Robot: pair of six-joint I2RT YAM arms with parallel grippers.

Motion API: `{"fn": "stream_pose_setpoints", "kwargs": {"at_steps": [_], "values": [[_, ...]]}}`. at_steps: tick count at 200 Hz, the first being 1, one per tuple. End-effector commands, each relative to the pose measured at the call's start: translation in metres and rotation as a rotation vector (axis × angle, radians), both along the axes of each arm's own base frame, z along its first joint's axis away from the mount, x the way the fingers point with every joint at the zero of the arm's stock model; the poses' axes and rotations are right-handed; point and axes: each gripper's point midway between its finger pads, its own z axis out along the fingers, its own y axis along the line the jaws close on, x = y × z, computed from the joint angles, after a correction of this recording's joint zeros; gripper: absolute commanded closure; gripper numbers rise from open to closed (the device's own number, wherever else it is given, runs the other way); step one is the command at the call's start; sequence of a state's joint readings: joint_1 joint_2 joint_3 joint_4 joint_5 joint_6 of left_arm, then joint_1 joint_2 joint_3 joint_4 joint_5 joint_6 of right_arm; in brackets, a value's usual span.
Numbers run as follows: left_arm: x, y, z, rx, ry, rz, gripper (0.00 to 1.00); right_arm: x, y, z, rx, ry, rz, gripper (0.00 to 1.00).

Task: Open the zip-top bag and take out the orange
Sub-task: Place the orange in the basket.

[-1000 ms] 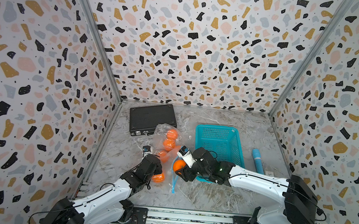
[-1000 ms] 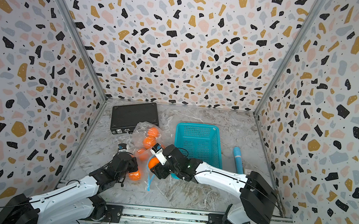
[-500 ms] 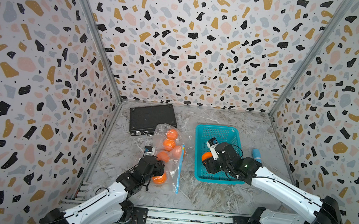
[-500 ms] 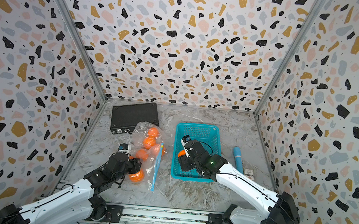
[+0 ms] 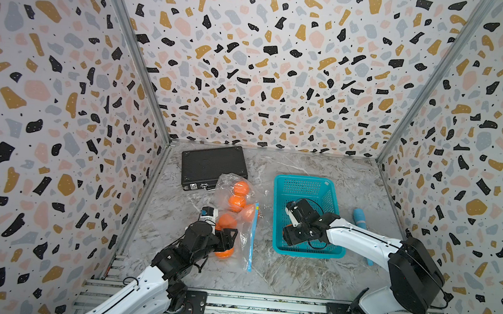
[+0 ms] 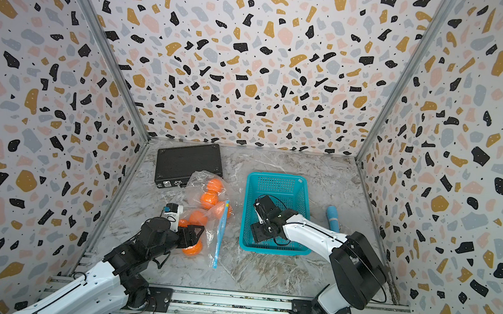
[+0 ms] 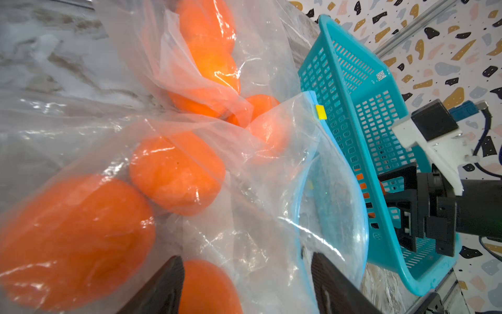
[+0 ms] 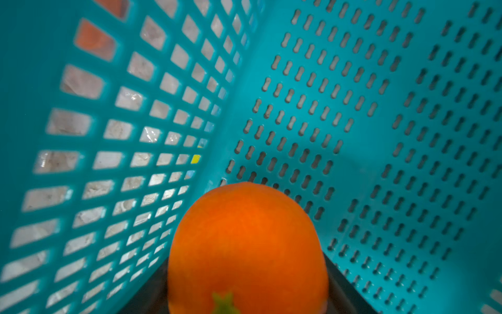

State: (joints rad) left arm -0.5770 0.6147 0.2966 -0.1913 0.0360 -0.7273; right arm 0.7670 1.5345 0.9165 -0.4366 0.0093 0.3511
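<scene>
Gripping orange (image 8: 247, 244) in right tool (image 8: 247, 291), low inside teal basket (image 5: 307, 182). Holding left tool (image 7: 247, 271) released, jaws apart, over near end of bag (image 7: 244, 217) on desk (image 5: 295, 275). Showing other oranges (image 5: 236, 203) inside bag, mouth gaping toward basket.

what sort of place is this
Probably a robot test cell: terrazzo-print panels enclose a marble-look tabletop, and the left arm and right arm are mounted on an aluminium rail.
</scene>
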Motion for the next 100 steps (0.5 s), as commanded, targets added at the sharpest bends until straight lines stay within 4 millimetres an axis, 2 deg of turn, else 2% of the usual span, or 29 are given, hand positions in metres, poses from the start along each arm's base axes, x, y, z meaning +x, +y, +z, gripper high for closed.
{"fn": "stream_pose_setpoints", "kwargs": {"at_steps": [1,35,74,78,81,100], "values": [[0.000,0.005,0.002,0.008,0.002,0.020,0.25,-0.001,0.001,-0.001,0.015,0.009,-0.004,0.37],[0.000,0.006,-0.003,0.010,0.012,0.030,0.24,-0.001,0.000,0.002,0.018,0.000,-0.009,0.23],[0.006,0.020,-0.015,0.076,0.025,0.104,0.15,0.003,0.003,0.028,0.051,-0.050,0.004,0.11],[0.006,0.021,-0.015,0.080,0.024,0.108,0.14,0.003,0.002,0.030,0.045,-0.053,0.005,0.03],[0.006,0.022,-0.015,0.081,0.022,0.112,0.14,0.004,0.001,0.031,0.039,-0.054,0.002,0.01],[0.007,0.026,-0.013,0.090,0.006,0.129,0.15,0.008,0.001,0.047,0.042,-0.095,0.012,0.00]]}}
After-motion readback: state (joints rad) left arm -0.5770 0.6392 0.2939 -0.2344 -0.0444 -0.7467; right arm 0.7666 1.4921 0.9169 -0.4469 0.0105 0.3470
